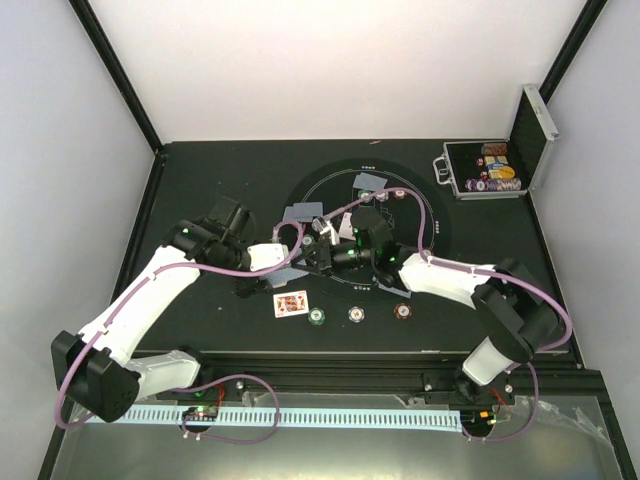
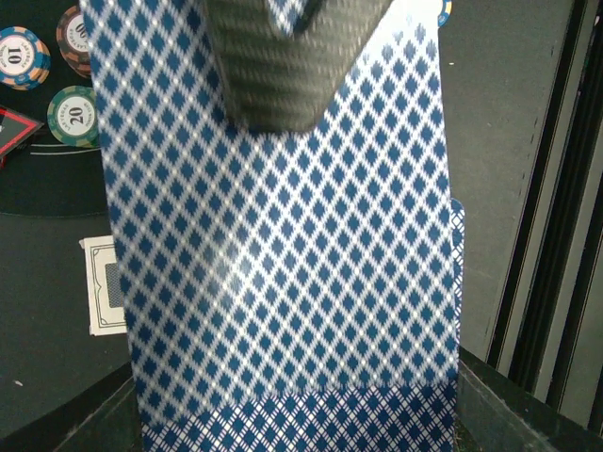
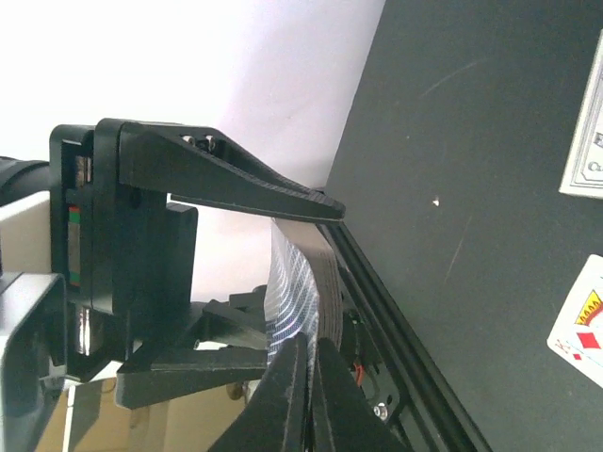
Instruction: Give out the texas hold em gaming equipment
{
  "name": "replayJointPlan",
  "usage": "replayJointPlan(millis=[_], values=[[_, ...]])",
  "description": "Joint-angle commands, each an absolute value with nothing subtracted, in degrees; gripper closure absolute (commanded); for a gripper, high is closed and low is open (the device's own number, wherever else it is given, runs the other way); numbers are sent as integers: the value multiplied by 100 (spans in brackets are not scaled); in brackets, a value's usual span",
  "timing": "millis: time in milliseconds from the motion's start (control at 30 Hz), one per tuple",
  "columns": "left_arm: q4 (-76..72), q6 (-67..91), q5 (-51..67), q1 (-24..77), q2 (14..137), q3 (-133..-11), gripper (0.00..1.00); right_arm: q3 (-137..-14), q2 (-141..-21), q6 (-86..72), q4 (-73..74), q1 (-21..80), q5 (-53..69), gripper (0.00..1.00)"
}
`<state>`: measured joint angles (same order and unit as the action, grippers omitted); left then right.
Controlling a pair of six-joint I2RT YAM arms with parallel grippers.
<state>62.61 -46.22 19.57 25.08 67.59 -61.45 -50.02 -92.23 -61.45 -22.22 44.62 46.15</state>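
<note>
My left gripper [image 1: 264,258] is shut on a deck of blue diamond-backed playing cards [image 2: 283,282], which fills the left wrist view. My right gripper [image 3: 311,350] is shut on the edge of the top card [image 3: 287,292] of that deck, and one of its fingers [image 2: 268,66] lies over the card's back. A face-up card [image 1: 290,303] lies on the black mat, with a green chip [image 1: 317,318], a pale chip [image 1: 356,314] and a brown chip [image 1: 402,311] in a row to its right. Two face-down cards [image 1: 304,212] [image 1: 372,181] lie on the ring. A red triangle's corner [image 2: 14,127] shows beside some chips [image 2: 73,113].
The open silver-edged case [image 1: 485,170] with coloured chips stands at the back right. A card [image 2: 104,282] lies on the mat beside the deck. The black frame rail [image 1: 330,352] runs along the table's near edge. White walls close in the back and sides.
</note>
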Motion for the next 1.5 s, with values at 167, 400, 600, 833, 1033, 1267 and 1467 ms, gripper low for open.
replayJointPlan(millis=[167, 400, 600, 833, 1033, 1267, 1467], values=[[6240, -4613, 1984, 2496, 6669, -6199, 98, -5409, -8627, -4745, -126, 3711, 4520, 99], [6225, -4605, 1983, 2496, 6687, -6187, 98, -6514, -8706, -2665, 2128, 2947, 3859, 99], [6231, -4604, 1979, 2496, 6706, -6197, 99, -7162, -9085, -784, 2686, 3109, -137, 99], [6248, -4614, 1869, 2496, 6682, -6155, 98, -5489, -9734, 3603, -1873, 4226, -4551, 99], [6269, -4588, 1887, 2496, 6688, -6204, 98, -5879, -10851, 4414, -1943, 4236, -4750, 99], [6289, -4635, 1789, 2494, 6651, -6164, 98, -6326, -11300, 3349, -465, 4240, -4492, 98], [6283, -4616, 1861, 2494, 6673, -6179, 98, -6135, -10967, 2766, 262, 4243, -3781, 56]])
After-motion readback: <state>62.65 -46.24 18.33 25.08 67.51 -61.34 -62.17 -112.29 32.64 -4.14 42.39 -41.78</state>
